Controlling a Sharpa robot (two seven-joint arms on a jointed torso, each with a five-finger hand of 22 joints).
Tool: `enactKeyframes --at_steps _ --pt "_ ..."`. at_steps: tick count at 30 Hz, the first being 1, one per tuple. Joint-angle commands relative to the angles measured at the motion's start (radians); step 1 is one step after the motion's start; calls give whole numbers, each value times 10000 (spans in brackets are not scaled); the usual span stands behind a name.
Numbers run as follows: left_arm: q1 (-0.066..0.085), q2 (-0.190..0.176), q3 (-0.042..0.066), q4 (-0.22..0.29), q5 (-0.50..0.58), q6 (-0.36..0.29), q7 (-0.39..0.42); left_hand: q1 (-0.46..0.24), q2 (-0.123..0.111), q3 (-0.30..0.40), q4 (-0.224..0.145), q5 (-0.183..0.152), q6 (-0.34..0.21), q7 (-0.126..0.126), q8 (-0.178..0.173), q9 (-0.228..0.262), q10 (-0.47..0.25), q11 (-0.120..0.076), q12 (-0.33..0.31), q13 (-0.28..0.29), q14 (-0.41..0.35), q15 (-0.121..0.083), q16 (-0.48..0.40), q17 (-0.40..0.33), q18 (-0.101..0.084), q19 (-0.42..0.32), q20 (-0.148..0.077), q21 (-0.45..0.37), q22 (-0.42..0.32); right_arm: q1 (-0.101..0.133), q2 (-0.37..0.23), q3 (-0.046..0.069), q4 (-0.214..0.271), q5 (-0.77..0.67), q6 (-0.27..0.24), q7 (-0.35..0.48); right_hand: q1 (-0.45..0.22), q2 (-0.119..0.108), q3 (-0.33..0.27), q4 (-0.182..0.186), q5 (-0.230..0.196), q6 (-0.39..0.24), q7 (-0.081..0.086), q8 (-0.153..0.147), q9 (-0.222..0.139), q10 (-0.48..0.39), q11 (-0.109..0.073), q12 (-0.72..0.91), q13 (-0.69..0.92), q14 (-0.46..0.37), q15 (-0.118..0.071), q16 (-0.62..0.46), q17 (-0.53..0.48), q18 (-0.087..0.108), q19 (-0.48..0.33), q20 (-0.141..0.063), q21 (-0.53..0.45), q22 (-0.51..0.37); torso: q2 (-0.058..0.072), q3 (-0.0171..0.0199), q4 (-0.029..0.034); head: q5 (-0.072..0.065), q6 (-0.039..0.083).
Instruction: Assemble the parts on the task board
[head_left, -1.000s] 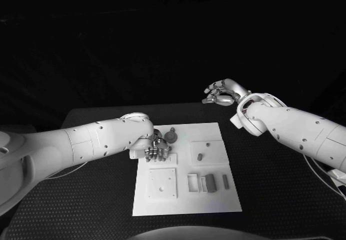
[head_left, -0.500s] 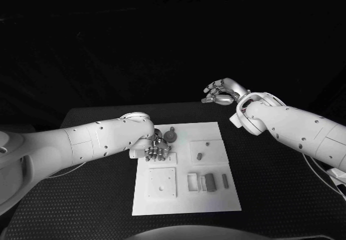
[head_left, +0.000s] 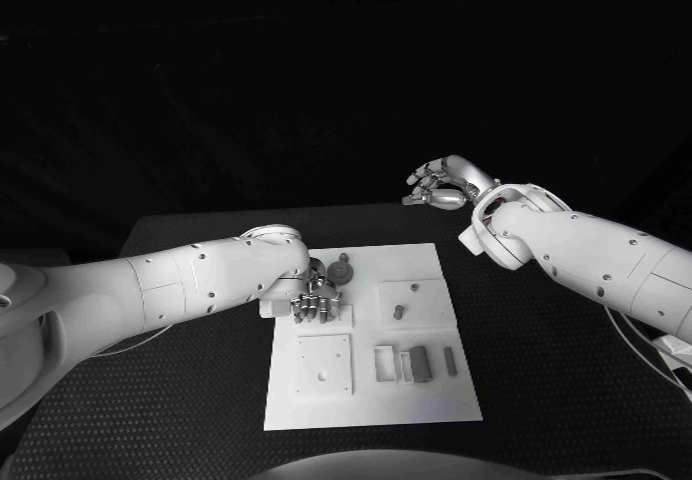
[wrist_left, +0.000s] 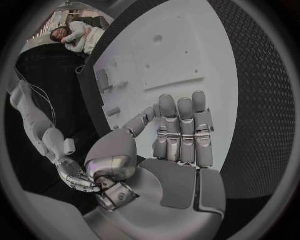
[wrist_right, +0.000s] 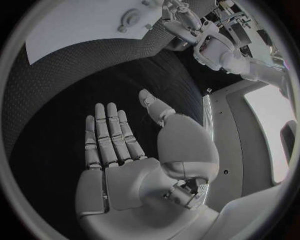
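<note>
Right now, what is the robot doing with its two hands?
The robot is working at a white task board on a black table. Its left hand hangs over the board's far-left part, fingers apart and pointing down, holding nothing. Small grey parts lie on the board, untouched. Its right hand is lifted off to the far side, away from the board, and it is empty too, with its palm open.

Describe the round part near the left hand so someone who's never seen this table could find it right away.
Start at the white task board in the middle of the black table. Go to its far edge, beside the left hand that hangs over the board. The round part is a dark disc with a small tab on its far side, unlike the straight bars nearer the robot.
</note>
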Motion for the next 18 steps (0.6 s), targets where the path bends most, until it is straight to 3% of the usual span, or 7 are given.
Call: enactKeyframes --at_steps 1,7,10,18 --pt "-96 10 -61 -5 72 54 -5 -61 -315 -149 43 -283 -126 51 -94 -31 -68 28 8 -21 -15 50 67 -54 51 50 3 -58 196 2 1 3 21 16 100 83 47 -41 -43 0 -42 -106 414 35 -17 -17 91 -71 -23 -13 48 -74 18 -193 -47 7 -55 17 1 -3 0 0 -4" --pt "-97 -13 -61 -16 102 124 -5 -89 -505 -243 133 -428 -118 54 -119 -42 -80 31 20 -35 -27 44 96 -106 46 64 -3 -89 191 2 -6 3 16 19 103 84 37 -47 -48 5 -42 -114 417 33 -22 -24 96 -77 -36 -20 52 -88 26 -196 -51 8 -64 24 -4 -2 0 -3 -4" --pt "-97 -19 -61 -37 102 118 0 -77 -468 -240 168 -452 -111 50 -122 -43 -79 27 25 -39 -27 41 106 -118 48 68 -7 -98 189 2 -9 3 17 21 104 85 36 -47 -48 6 -42 -115 417 33 -23 -24 97 -78 -40 -22 54 -93 29 -197 -53 9 -68 26 -6 -4 1 -4 -1" --pt "-98 -47 -61 -78 103 60 -15 587 326 31 -34 -188 -69 46 -151 -40 -93 24 77 -66 -61 40 212 -231 32 79 -8 -149 213 2 -15 3 18 29 110 89 34 -48 -49 6 -43 -118 418 33 -27 -25 98 -79 -51 -24 56 -104 38 -202 -66 10 -82 32 -2 1 -2 2 0"
